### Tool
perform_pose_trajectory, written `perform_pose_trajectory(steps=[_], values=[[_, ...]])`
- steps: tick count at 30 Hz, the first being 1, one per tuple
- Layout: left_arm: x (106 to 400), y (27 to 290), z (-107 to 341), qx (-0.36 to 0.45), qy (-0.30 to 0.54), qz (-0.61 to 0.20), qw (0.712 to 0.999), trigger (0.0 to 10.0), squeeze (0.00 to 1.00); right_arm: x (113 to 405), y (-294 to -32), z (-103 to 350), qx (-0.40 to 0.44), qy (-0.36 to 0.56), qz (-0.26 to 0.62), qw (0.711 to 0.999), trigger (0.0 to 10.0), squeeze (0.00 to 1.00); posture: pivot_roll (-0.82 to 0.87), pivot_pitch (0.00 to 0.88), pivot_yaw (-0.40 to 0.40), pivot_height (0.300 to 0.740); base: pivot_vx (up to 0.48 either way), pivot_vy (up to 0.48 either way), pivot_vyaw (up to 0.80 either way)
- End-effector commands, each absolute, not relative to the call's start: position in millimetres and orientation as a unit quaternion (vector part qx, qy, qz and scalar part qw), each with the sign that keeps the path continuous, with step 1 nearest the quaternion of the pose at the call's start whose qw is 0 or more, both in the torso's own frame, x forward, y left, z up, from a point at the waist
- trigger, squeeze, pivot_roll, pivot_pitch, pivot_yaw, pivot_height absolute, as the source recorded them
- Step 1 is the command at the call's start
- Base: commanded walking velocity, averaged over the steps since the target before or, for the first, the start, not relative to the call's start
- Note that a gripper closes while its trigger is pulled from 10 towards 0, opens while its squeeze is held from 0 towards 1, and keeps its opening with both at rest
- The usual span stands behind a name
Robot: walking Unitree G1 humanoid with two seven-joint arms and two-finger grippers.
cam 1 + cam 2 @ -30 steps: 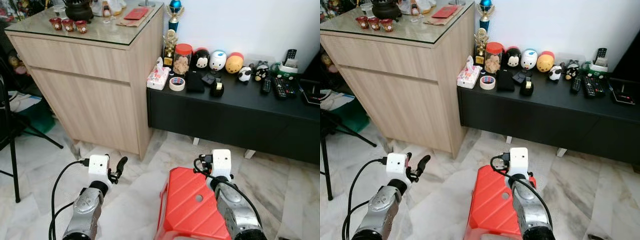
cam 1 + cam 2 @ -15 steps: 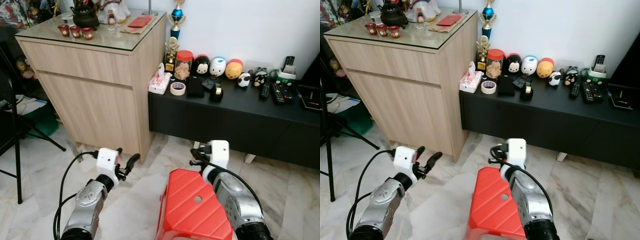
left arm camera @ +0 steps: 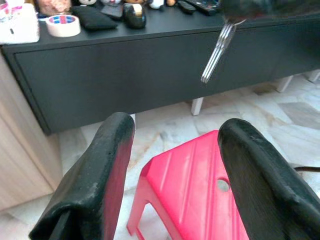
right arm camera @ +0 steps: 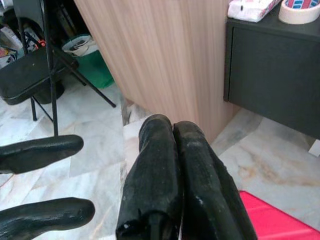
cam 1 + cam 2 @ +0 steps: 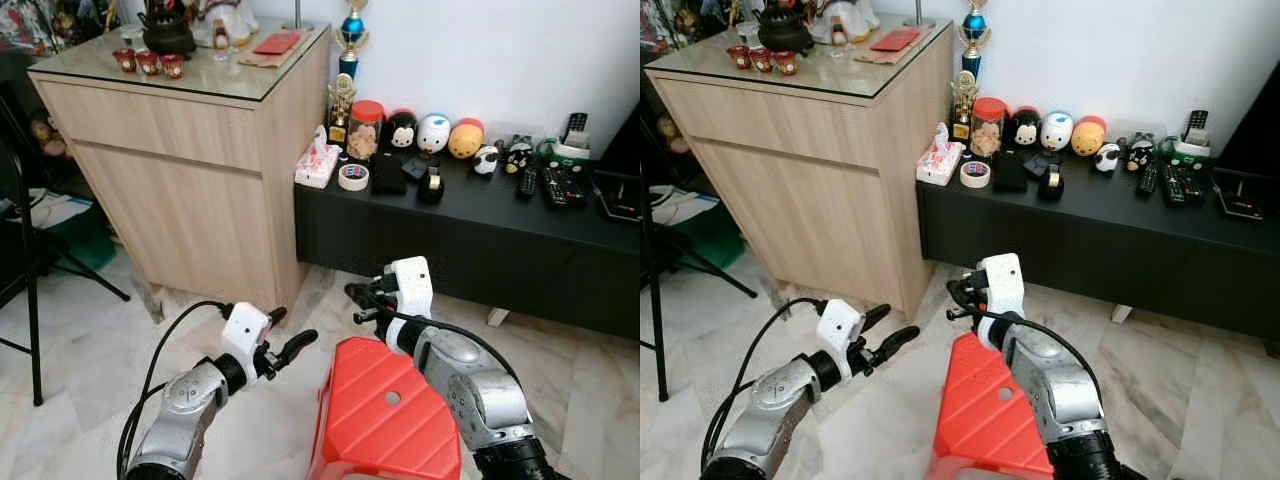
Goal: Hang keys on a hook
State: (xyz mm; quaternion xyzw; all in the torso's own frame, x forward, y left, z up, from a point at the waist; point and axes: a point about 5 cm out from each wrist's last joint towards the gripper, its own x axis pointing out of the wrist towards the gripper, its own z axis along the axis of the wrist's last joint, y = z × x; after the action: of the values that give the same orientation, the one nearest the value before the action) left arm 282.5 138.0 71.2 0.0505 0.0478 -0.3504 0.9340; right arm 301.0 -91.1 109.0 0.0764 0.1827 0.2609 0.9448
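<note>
Keys in transit, no hook picked out yet

The keys (image 3: 218, 50) dangle from my right gripper (image 5: 362, 299), fingers pressed together on them; both arms have swung inward over the red stool (image 5: 385, 420), left gripper (image 5: 290, 342) spread wide, empty.

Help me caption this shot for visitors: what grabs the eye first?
The red stool on the marble floor, low in the middle, between the two silver arms. Over it, the right pincer holds dangling keys, with the left pincer open beside. Behind, a row of round character toys lines the black cabinet.
</note>
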Motion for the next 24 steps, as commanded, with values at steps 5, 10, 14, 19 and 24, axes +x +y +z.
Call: perform_pose_trajectory(steps=[5,10,14,19,24], values=[[274.6,129.8,76.1,0.072,0.061,-0.405,0.909,10.0,0.00,294.3,-84.2,129.0,0.084,0.172,0.284,0.939,10.0,0.00,0.02,0.000,-0.057,0.740,0.000,0.000,0.00],[271.6,123.7,78.2,0.085,0.065,-0.431,0.896,10.0,0.00,288.6,-82.7,132.0,0.094,0.184,0.292,0.934,10.0,0.00,0.02,0.000,-0.060,0.740,0.000,0.000,0.00],[271.3,121.7,81.4,0.085,0.064,-0.435,0.894,10.0,0.00,283.1,-79.4,141.5,0.091,0.177,0.317,0.927,10.0,0.00,0.02,0.000,-0.062,0.740,0.000,0.000,0.00],[271.3,121.5,82.5,0.087,0.065,-0.436,0.893,10.0,0.00,279.5,-79.9,142.2,0.080,0.185,0.321,0.926,10.0,0.00,0.01,0.013,-0.068,0.740,0.000,0.000,0.00],[271.4,120.1,83.0,0.095,0.067,-0.435,0.893,10.0,0.00,273.0,-79.5,141.7,0.077,0.199,0.328,0.920,10.0,0.00,0.01,0.022,-0.071,0.740,0.000,0.000,0.00]])
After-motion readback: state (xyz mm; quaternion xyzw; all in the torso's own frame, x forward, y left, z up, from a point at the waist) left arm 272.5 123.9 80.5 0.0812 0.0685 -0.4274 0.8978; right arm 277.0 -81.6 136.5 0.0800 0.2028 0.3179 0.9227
